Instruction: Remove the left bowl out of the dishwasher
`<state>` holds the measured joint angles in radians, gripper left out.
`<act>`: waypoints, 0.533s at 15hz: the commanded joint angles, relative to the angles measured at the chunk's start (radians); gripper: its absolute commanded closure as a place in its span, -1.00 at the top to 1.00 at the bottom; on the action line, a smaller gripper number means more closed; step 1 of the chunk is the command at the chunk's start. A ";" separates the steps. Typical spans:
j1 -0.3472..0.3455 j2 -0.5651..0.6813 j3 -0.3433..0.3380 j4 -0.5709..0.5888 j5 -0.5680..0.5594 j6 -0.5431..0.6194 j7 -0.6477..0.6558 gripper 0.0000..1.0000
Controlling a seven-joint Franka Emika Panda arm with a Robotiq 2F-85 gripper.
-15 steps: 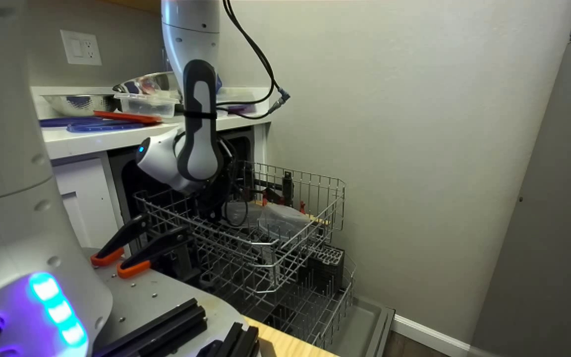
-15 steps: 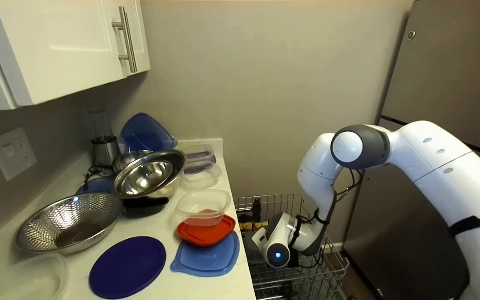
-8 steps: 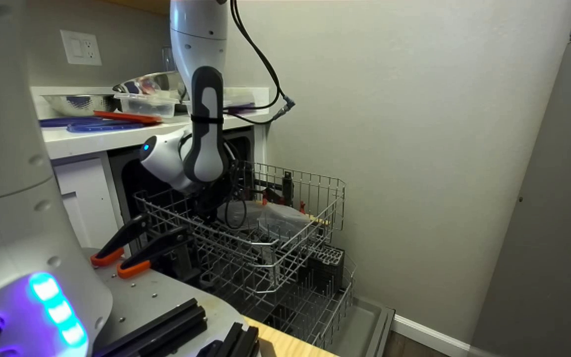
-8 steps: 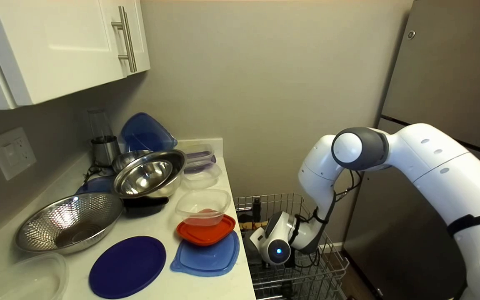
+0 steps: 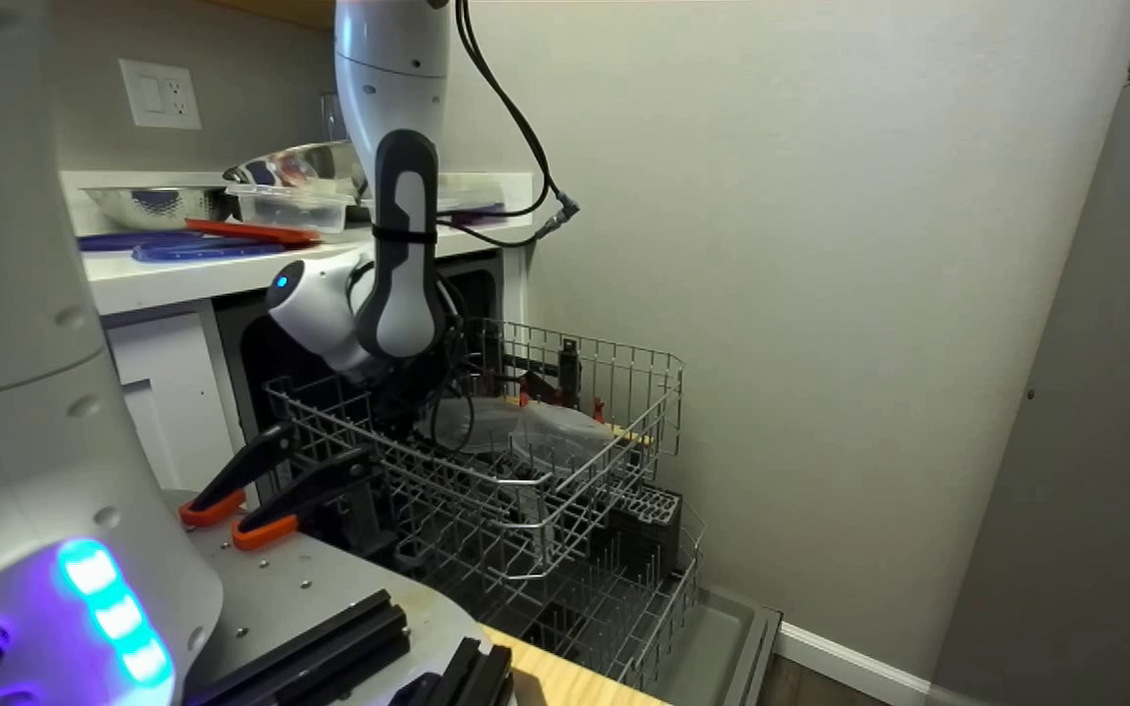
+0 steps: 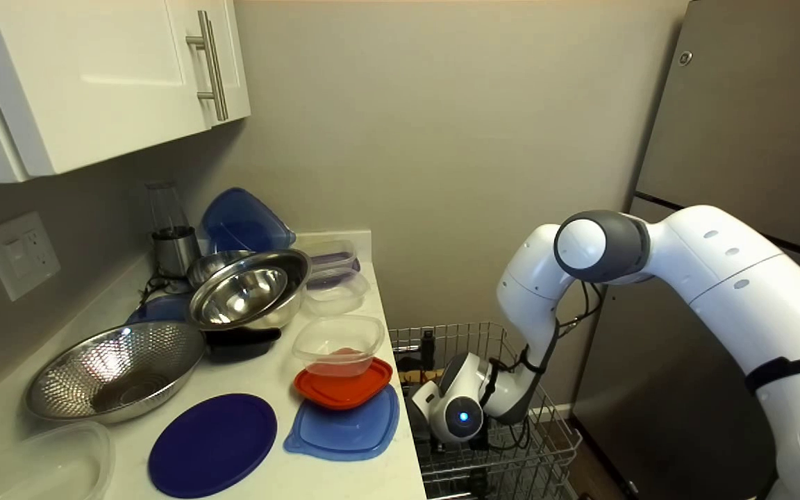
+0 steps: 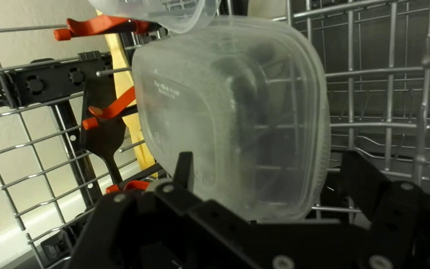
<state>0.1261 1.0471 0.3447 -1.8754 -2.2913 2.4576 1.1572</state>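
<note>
Step in hand, by judgement: lining up for the grasp. The black two-fingered gripper [image 7: 267,164] stands with its fingers well apart at the frosted translucent plastic bowl [image 7: 230,112], taken to be the left one. The bowl lies in the silver-grey wire upper rack [image 5: 524,482] of the dark-lined built-in dishwasher [image 5: 251,338]; whether inverted or on its side is uncertain. One finger overlaps the bowl in the wrist view, the other stands beyond its rim; contact cannot be confirmed. The next move should call for lowering until the rim sits between the fingers, closing on it, then lifting clear of the rack and the second translucent plastic bowl [image 5: 567,436] alongside.

Surface: the rack is drawn out beside the white countertop [image 6: 296,478], which bears a perforated silver metal colander [image 6: 119,375], a round dark-blue plastic lid [image 6: 212,444] and a rounded red plastic lid [image 6: 353,394]. Room: plain beige-grey wall [image 6: 428,173], white wall cabinet [image 6: 115,76], tall grey metal-fronted refrigerator [image 6: 726,139].
</note>
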 commanded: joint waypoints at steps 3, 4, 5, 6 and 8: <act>0.005 -0.004 0.015 -0.026 -0.013 -0.011 -0.027 1.00; 0.008 -0.003 0.014 -0.026 -0.015 -0.012 -0.030 1.00; 0.010 -0.002 0.014 -0.026 -0.019 -0.013 -0.032 1.00; 0.014 0.000 0.013 -0.026 -0.021 -0.020 -0.031 1.00; 0.020 0.009 0.010 -0.023 -0.035 -0.040 -0.021 1.00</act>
<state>0.1457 1.0562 0.3513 -1.8786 -2.2913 2.4535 1.1431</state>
